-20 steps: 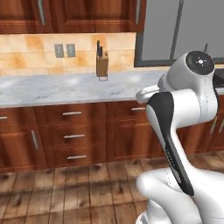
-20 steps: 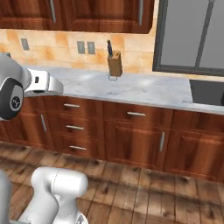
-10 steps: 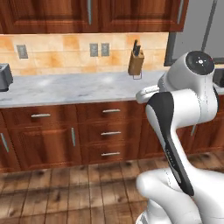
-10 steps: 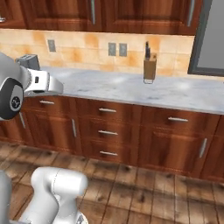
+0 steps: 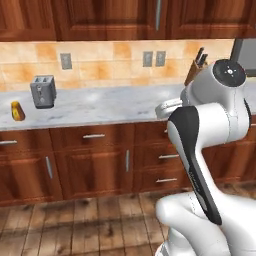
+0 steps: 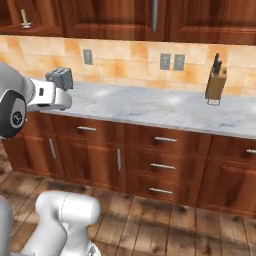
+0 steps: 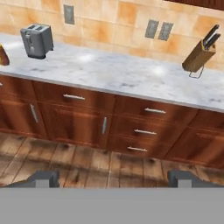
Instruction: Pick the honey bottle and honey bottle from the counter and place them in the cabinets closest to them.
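The gripper (image 7: 113, 178) stands spread wide and holds nothing; in the hand view its two dark tips rise well apart at the bottom, over the wooden floor (image 7: 87, 162) in front of the base cabinets (image 7: 78, 124). The arm is tucked close to the base, well back from the marble counter (image 5: 115, 107).

In the left base view one honey bottle (image 5: 18, 111) stands on the counter at about nine o'clock, just left of the toaster (image 5: 43, 91). In the hand view it is cut by the frame at ten o'clock, so little can be said of its pose there. The second bottle cannot be placed with confidence from these views. The knife block (image 6: 216, 84) sits at two o'clock in the right base view, well apart from the bottle.

The wall cabinets (image 5: 100, 20) run along the top with one standing open at the top left of the right base view.

The likely trouble from here is reach: the bottle lies far to the side, and an approach begun from this spot might strike the toaster just beside it or tip the small bottle. A door swinging shut would also block placing.
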Robot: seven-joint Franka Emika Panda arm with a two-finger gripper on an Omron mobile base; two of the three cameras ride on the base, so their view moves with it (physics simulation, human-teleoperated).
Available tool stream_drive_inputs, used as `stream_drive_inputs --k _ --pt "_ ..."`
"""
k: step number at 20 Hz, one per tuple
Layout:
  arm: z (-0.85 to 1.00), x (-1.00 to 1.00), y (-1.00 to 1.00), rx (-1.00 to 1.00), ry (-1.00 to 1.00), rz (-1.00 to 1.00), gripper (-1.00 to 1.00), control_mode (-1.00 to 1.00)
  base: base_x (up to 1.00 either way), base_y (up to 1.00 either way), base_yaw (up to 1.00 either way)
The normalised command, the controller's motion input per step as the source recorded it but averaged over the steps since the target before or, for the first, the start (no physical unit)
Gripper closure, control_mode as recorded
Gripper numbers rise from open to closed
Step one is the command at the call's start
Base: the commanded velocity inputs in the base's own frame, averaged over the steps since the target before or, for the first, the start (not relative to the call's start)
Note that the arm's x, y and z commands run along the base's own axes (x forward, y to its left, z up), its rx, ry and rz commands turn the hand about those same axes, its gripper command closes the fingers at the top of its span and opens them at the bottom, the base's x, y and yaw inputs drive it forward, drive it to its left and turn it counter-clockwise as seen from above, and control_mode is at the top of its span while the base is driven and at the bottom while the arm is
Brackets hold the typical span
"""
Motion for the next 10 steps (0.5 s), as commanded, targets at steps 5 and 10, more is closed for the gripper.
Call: stream_drive_inputs --k 5,10 --pt "0.00 0.00 0.00 0.00 0.00 0.00 -1.00 1.00 0.81 0.94 0.00" --pt "0.00 0.00 0.00 0.00 0.00 0.00 -1.00 1.00 0.67 0.79 0.00"
